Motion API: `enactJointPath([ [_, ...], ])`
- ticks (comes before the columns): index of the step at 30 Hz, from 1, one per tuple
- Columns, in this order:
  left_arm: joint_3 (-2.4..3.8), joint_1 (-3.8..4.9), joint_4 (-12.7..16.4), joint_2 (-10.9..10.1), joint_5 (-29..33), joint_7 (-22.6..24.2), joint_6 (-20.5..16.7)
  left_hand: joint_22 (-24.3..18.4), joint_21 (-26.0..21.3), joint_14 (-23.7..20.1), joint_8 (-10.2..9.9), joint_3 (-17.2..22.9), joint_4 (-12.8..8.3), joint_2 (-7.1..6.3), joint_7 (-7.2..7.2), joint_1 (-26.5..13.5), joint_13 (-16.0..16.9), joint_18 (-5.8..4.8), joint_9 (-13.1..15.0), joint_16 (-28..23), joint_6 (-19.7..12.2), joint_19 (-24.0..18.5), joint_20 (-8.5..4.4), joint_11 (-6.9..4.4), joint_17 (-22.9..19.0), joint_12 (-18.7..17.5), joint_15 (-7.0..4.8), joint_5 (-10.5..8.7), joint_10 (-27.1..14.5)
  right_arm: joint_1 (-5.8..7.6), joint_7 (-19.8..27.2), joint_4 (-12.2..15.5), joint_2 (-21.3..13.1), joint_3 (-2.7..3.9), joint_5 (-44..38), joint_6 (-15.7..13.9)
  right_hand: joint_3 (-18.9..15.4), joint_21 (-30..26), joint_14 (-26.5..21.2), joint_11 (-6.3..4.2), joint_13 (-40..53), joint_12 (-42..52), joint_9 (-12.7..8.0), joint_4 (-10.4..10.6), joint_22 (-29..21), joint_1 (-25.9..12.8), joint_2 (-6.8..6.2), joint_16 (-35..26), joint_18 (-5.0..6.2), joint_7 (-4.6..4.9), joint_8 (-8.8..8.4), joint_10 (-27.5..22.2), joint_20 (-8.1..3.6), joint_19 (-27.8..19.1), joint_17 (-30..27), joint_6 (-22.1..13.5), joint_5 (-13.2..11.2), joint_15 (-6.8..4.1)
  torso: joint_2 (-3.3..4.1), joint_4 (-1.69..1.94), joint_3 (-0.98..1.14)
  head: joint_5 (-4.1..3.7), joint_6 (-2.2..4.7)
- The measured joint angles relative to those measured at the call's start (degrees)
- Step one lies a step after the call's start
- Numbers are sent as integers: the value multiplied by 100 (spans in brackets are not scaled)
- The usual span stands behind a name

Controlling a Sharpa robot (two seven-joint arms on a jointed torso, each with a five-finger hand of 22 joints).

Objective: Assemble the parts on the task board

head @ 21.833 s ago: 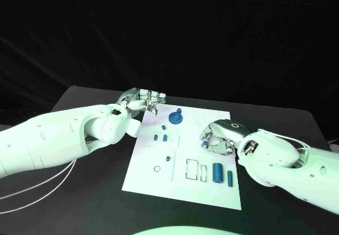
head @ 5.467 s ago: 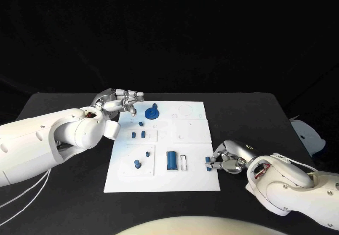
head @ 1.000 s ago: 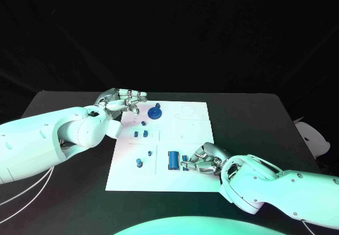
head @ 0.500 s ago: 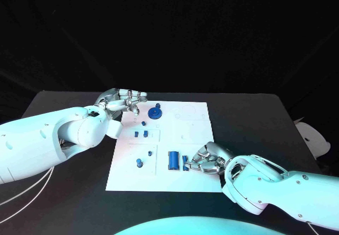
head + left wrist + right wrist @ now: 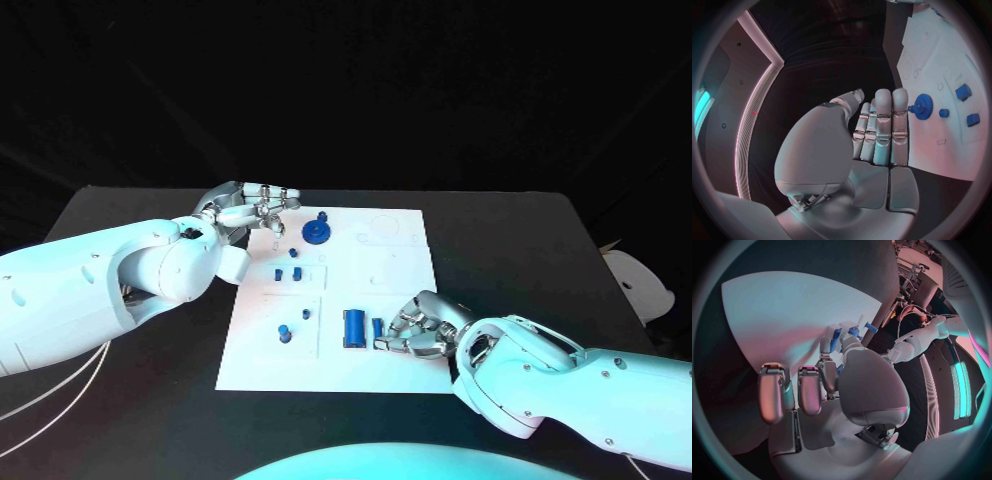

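Observation:
The white task board (image 5: 389, 275) lies mid-table. On it are a blue gear (image 5: 316, 235), a large blue cylinder (image 5: 353, 327) and several small blue parts (image 5: 278, 272). My right hand (image 5: 421, 332) rests over the board's near right part and is at a slim blue cylinder (image 5: 378, 328) just right of the large one. The right wrist view shows blue parts on the board beyond the fingertips of the right hand (image 5: 848, 385). My left hand (image 5: 260, 206) hovers at the board's far left corner, holding nothing. In the left wrist view the left hand (image 5: 873, 135) has straight fingers near the gear (image 5: 923, 106).
A pale object (image 5: 637, 285) sits at the table's right edge. White cables (image 5: 58, 392) hang beside my left arm at the near left. Black table surface (image 5: 505, 240) lies open to the right of the board.
Over the last second my right hand has shifted only slightly at the slim blue cylinder beside the large one. The left hand has stayed where it was.

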Motion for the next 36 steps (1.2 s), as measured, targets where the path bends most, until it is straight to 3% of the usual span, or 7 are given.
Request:
enactJointPath([
  [10, 0, 0, 2, -3, 0, -4, 0, 0, 0, 0, 0, 0, 0, 0, 0, 0, 0, 0, 0, 0, 0, 0, 0, 0, 0, 0, 0, 0, 0, 3, -8, -116, 71, 3, -87, 83, -23, 0, 0, 0, 9, 6, -6, -23, -1, 99, 37, 0, 0, 8, 2, 0, 0, 0, 0, 19, -57, 0, 1, 1, 0, -5, -14],
  [17, -2, -1, 1, -7, 0, -4, 1, 0, 0, 0, 0, 0, 0, 0, 0, 0, 0, 0, 1, 0, 0, 0, 0, 0, 0, 0, 0, 0, 0, 9, 52, 27, -80, 25, -118, 41, -207, -32, 0, 0, -7, -2, -20, 146, -1, 7, -2, 0, 0, 16, -18, 0, 0, 0, -1, 26, -49, 0, -5, -3, 0, 2, 10],
  [20, -11, -3, -3, -6, 3, -4, 1, -5, -24, 0, 0, 0, 0, 0, 0, 0, 0, 0, 0, 0, 0, 0, 0, 0, -5, 21, 0, 0, 0, 75, 196, 62, -167, 36, -73, -27, -302, -244, 0, 78, -18, -214, -54, 217, 1, -33, -29, -96, 0, 97, -107, -92, 0, 0, -1, -63, 6, 0, -11, -6, 1, 2, 30],
  [23, -19, -7, -13, 1, 18, -3, 0, -22, -50, 0, 0, -16, 16, 0, 0, 0, 0, 0, -5, 0, 0, 0, 0, 0, -5, 22, 0, 0, 0, 188, 521, 6, -231, 42, 115, -107, -375, -804, 10, 156, -343, -717, -121, 216, 4, 9, 13, -361, 104, 193, -261, -365, 44, -46, -79, -276, 48, 74, -25, -12, -2, -10, 70],
  [29, -37, -39, -123, 96, 168, 31, 7, -116, -172, -53, 6, -57, 58, 31, 0, -31, 0, 0, -12, 0, 0, -7, 7, 0, -27, 55, 10, 0, 0, 501, 1867, -584, -241, 49, 1246, -221, -361, -2597, -105, 276, -1592, -2463, -225, 62, 3, 548, 200, -1343, 417, 346, -478, -1317, 176, -789, -1336, -515, 10, 214, -99, -30, -34, -55, 176],
  [32, -41, -70, -241, 200, 289, 79, 14, -352, -486, -238, 22, -176, 95, 34, -15, -96, 0, 99, -27, -26, -15, -264, 29, -21, -77, 130, 25, 0, -21, 664, 2617, -1012, -163, 48, 2061, -212, -252, -4818, -811, 412, -2466, -3582, -327, -47, -339, 880, 287, -2940, 774, 481, -641, -1948, 278, -1813, -3106, -737, -250, 329, -156, -31, -58, -80, 251],
  [36, -41, -114, -449, 355, 468, 168, 14, -634, -1029, -852, 48, -387, 164, 21, 22, -115, 0, 100, -55, -585, -65, -795, 128, 42, -401, 218, 115, 0, -84, 826, 3435, -1586, 3, 54, 3107, -142, -7, -6007, -1440, 584, -3476, -4539, -585, -92, -1011, 1259, 312, -4491, 806, 635, -829, -2265, 470, -2416, -4210, -897, -493, 532, -221, -30, -79, -117, 412],
])
